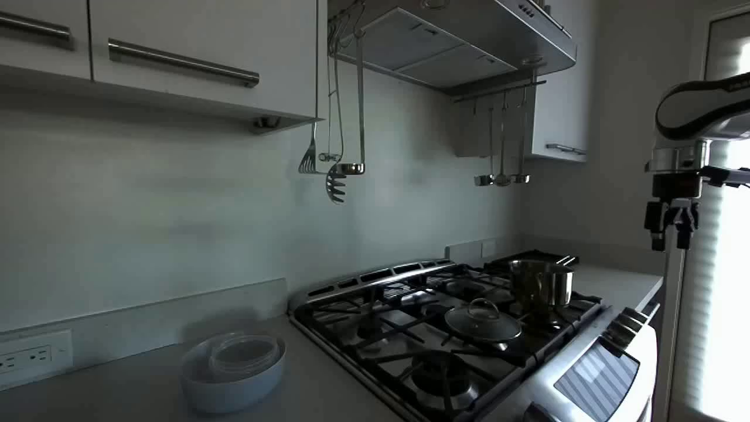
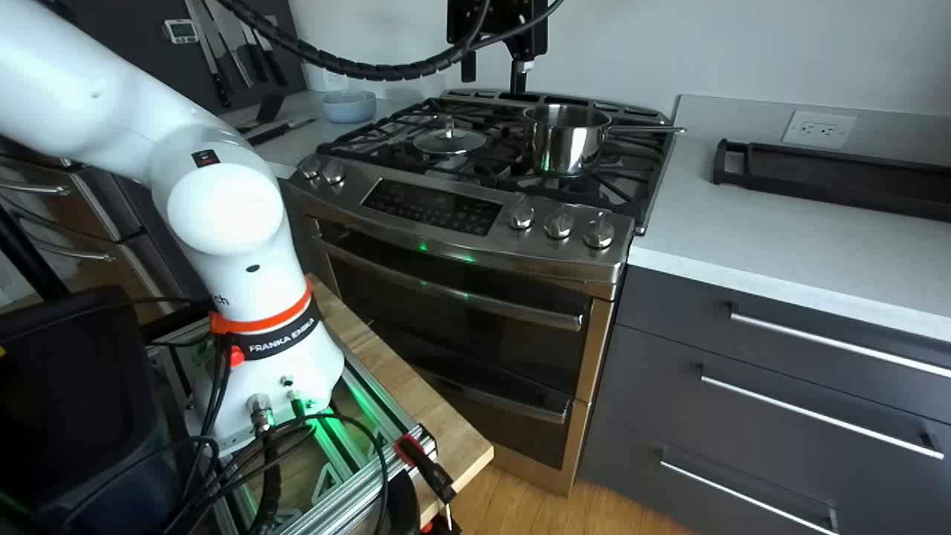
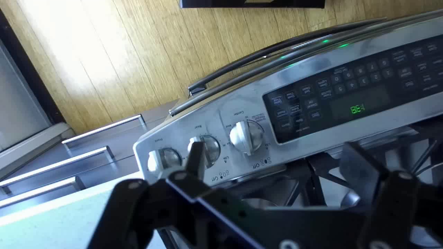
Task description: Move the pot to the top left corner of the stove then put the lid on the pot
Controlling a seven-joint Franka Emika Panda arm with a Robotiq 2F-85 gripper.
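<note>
The pot (image 2: 563, 148), shiny steel with a long handle, stands upright on the right front part of the stove (image 2: 438, 215); it also shows as a pot (image 1: 561, 290) in an exterior view. Beside it, apart, the glass lid (image 1: 481, 323) lies flat on the grates, knob up; both exterior views show this lid (image 2: 449, 141). My gripper (image 1: 671, 241) hangs high above the stove front, pointing down, clear of pot and lid. In the wrist view the gripper (image 3: 276, 148) has its fingers wide apart with nothing between them. Neither pot nor lid can be made out there.
A pale bowl (image 1: 231, 381) holding clear round dishes sits on the counter left of the stove. A black tray (image 2: 832, 178) lies on the right counter. The range hood (image 1: 451, 47) and hanging utensils (image 1: 350, 169) are above. Control knobs (image 3: 246, 138) line the stove's front.
</note>
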